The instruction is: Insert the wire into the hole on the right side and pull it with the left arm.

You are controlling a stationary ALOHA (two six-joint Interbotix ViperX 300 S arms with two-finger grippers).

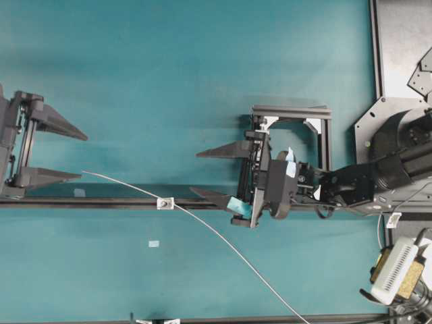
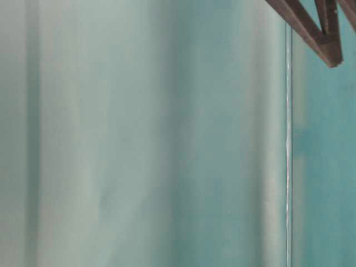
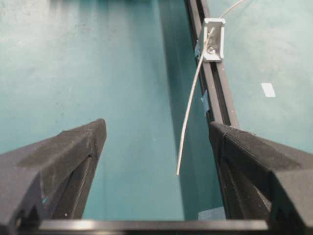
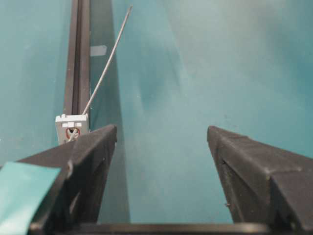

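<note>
Your wire (image 1: pixel 202 223) ran right through the hole (image 1: pixel 165 202) in the little metal block on the black rail (image 1: pixel 101 202), its stiff tip poking out toward your left gripper (image 1: pixel 74 156). That claw sat wide open, holding nothing, tip between its fingers. Your right gripper (image 1: pixel 202 173) was spread wide too, empty, just beside the block.

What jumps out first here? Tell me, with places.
The wire runs slantwise across the teal table, already threaded through the small metal block on the black rail. Its free tip lies between the open fingers of the left gripper. The right gripper, also open, sits right of the block.
</note>
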